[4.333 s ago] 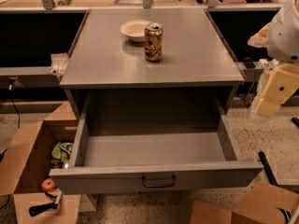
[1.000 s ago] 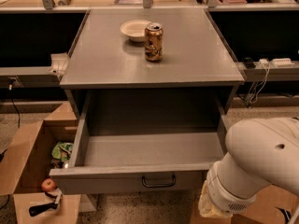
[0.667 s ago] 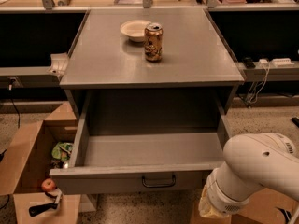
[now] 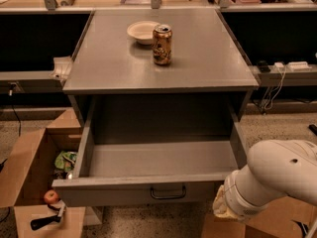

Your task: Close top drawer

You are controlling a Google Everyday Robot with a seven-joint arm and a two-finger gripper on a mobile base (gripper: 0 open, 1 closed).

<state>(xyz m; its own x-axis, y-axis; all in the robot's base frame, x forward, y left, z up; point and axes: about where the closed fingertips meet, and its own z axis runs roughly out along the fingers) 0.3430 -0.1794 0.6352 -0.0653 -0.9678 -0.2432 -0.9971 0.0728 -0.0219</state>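
The white, rounded arm [image 4: 277, 175] is being held low at the lower right, bent across toward the right front corner of the top drawer [image 4: 109, 193]. The claw [image 4: 219, 210] is being carried at the arm's cream-coloured end, just beside that corner; whether it is clenched or released cannot be told. The drawer, of flat grey metal with a small dark wire handle [image 4: 168, 193] at the centre of its front, is standing pulled out beneath the table [image 4: 208, 68]. On the smooth grey top, a pale round bowl [image 4: 142, 32] and an upright brown-gold can [image 4: 162, 44] are standing, just beside each other.
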